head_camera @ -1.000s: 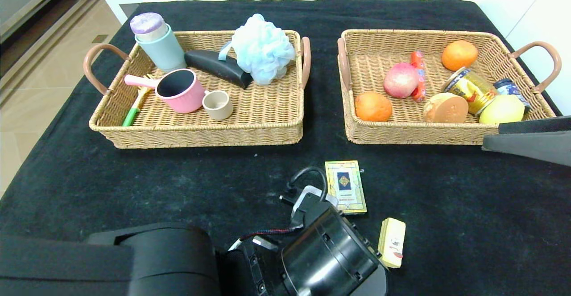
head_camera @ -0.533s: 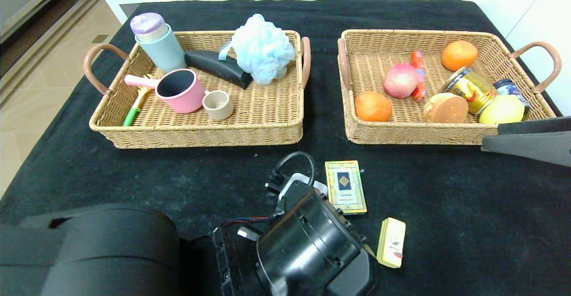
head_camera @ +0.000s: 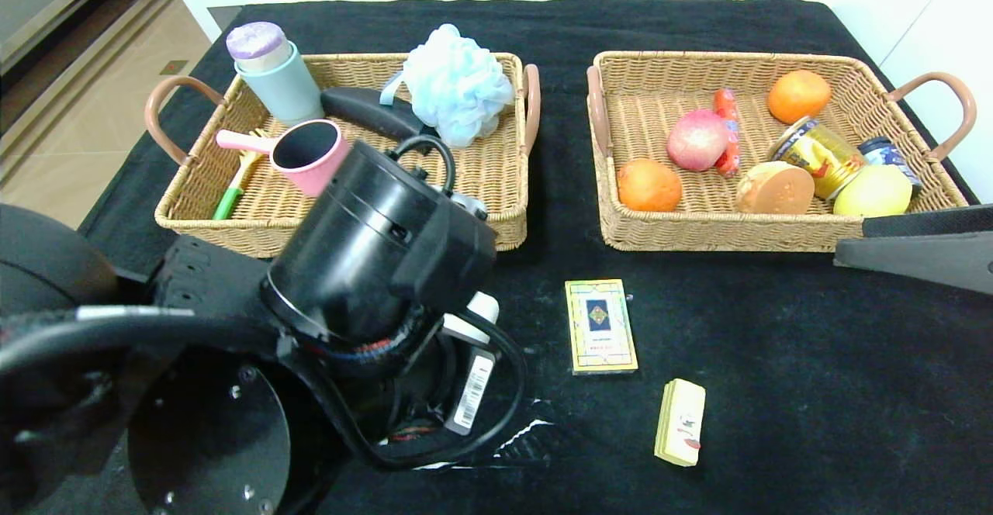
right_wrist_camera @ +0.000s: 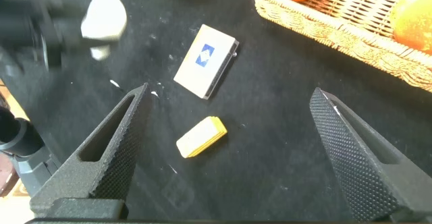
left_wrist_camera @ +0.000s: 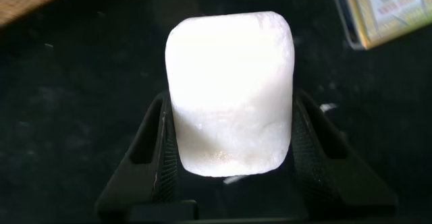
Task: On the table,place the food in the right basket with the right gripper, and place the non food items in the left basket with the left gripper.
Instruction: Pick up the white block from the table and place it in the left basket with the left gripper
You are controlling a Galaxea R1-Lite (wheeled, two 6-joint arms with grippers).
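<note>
A table [head_camera: 776,360] draped in black cloth holds two wicker baskets side by side, each with brown loop handles. The left basket [head_camera: 233,236] contains six things: a pale blue bath pouf [head_camera: 458,81], a teal cup [head_camera: 283,84] with a lilac lid, a pink saucepan [head_camera: 306,154] with a dark inside, a black curved object [head_camera: 365,108], a green-and-yellow utensil [head_camera: 233,189], and, hidden now behind the arm, whatever else lies near its front middle. The right basket [head_camera: 737,232] holds eight things: two oranges [head_camera: 648,184] [head_camera: 797,95], one peach [head_camera: 697,139], one red sausage stick [head_camera: 728,131], one tan bun [head_camera: 774,188], one yellow fruit [head_camera: 873,189], one gold can [head_camera: 818,150] and one dark jar [head_camera: 892,154]. Two things lie loose on the cloth in front of the baskets: a gold-edged card box [head_camera: 601,326] with a blue diamond, and nearer the robot a small yellow wrapped block [head_camera: 681,422]. The left gripper [left_wrist_camera: 229,163], raised above the cloth in front of the left basket, is clamped on one white bar [left_wrist_camera: 229,92], its two fingers pressing the bar's sides. The right gripper [right_wrist_camera: 233,143] hangs over the table by the right basket's front right corner, its fingers spread wide with nothing between them.
</note>
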